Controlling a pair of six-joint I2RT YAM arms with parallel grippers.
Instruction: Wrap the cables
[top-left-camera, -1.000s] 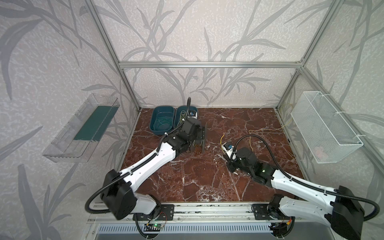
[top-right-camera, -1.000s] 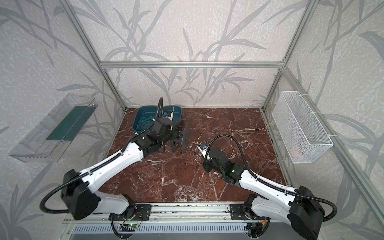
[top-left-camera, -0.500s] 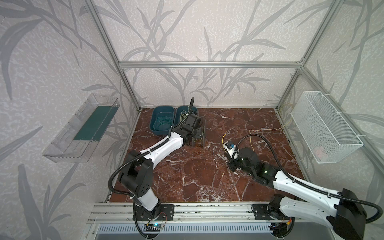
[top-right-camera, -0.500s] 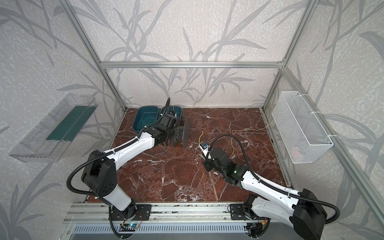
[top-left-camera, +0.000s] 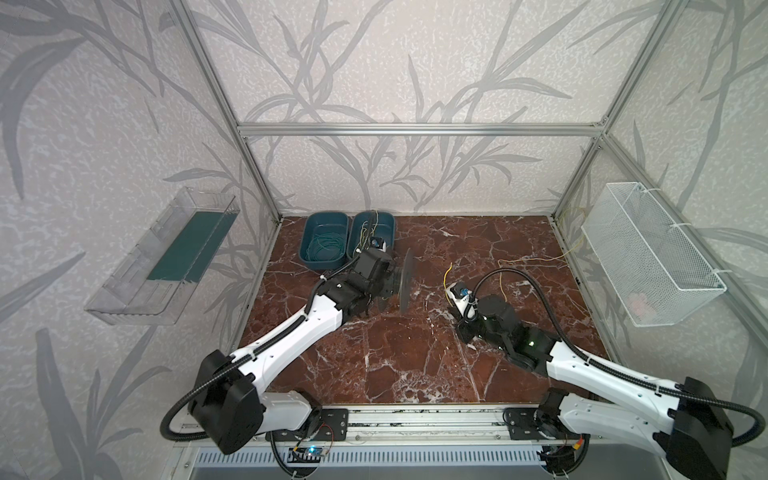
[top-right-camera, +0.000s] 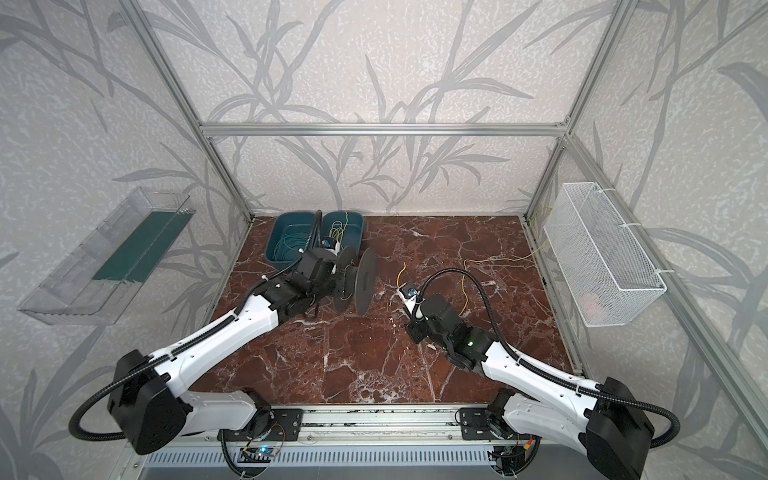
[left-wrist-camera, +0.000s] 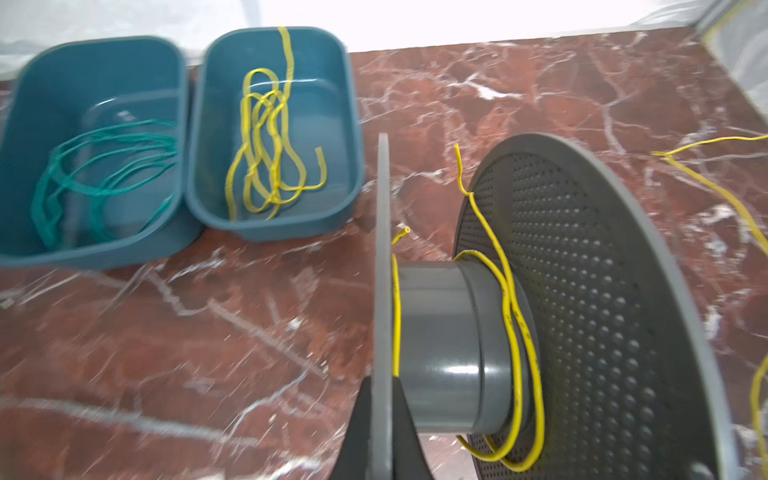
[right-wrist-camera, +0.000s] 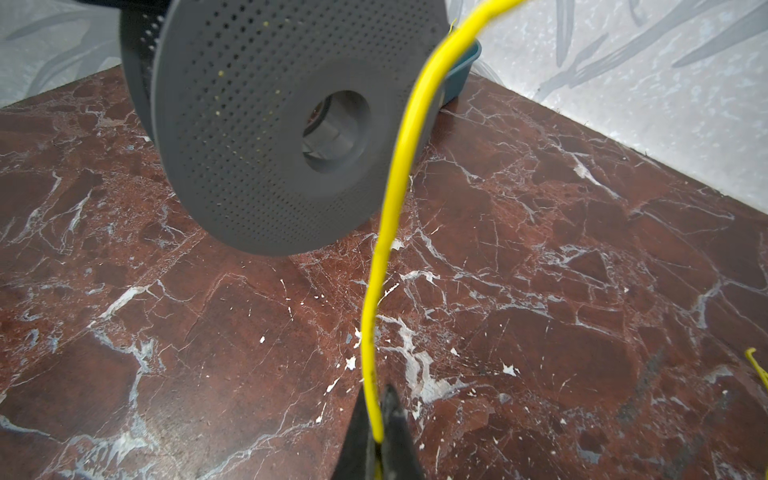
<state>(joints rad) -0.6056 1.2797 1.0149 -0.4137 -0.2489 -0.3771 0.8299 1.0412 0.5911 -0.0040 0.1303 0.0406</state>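
The left end effector (left-wrist-camera: 384, 388) is pinching the thin flange of the spool (left-wrist-camera: 436, 345), jaws closed tight on it, holding it on edge near the bin (left-wrist-camera: 351, 124). The right end effector (right-wrist-camera: 377, 401) is clamping a yellow cable (right-wrist-camera: 390, 208), which is arcing up towards the spool. More cable is looping loosely round the hub, trailing across the tabletop (left-wrist-camera: 166, 353), and lying bundled in the bin.

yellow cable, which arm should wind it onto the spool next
Right, likely: the right gripper is shut on the yellow cable near the spool, while the left gripper clamps the spool's flange.
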